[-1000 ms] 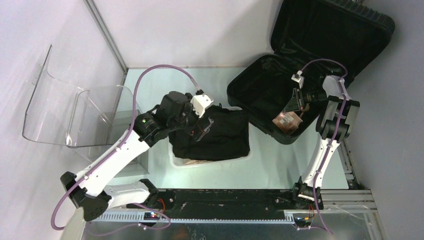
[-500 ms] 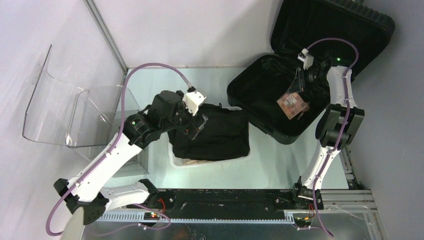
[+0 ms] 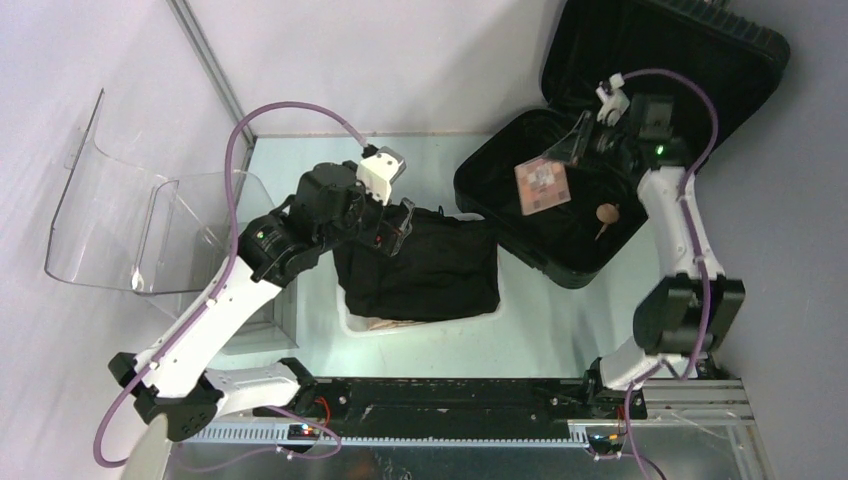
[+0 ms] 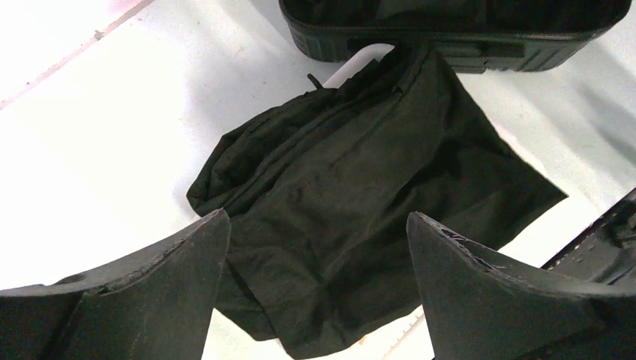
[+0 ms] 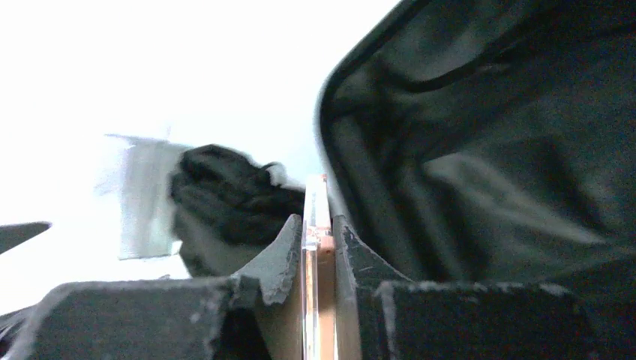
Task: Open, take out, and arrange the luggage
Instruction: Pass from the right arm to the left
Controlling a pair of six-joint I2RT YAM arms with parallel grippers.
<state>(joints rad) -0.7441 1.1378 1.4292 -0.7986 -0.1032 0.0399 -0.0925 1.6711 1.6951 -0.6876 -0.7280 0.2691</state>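
The luggage [image 3: 500, 190] lies open at the back right, its lid [image 3: 690, 60] leaning up against the wall. My right gripper [image 3: 580, 140] hangs over the open shell, shut on the edge of a flat checkered eyeshadow palette [image 3: 542, 186] with a clear cover. The right wrist view shows the palette [image 5: 315, 202] on edge, pinched in the right gripper [image 5: 318, 225], with the black lining [image 5: 487, 150] behind. My left gripper [image 3: 395, 228] hovers open over a black folded garment [image 3: 430, 270]. Nothing sits in the left gripper [image 4: 315, 225] above the garment [image 4: 360, 187].
The garment lies across a white basket [image 3: 350, 322] in front of the luggage. A small wooden piece [image 3: 605, 213] lies in the lower shell. A clear curved plastic stand [image 3: 150, 220] stands at the left, beside the left arm.
The right arm has lifted the palette up and leftward out of the shell, uncovering the small wooden piece. The left gripper has drawn back slightly left and up from the garment.
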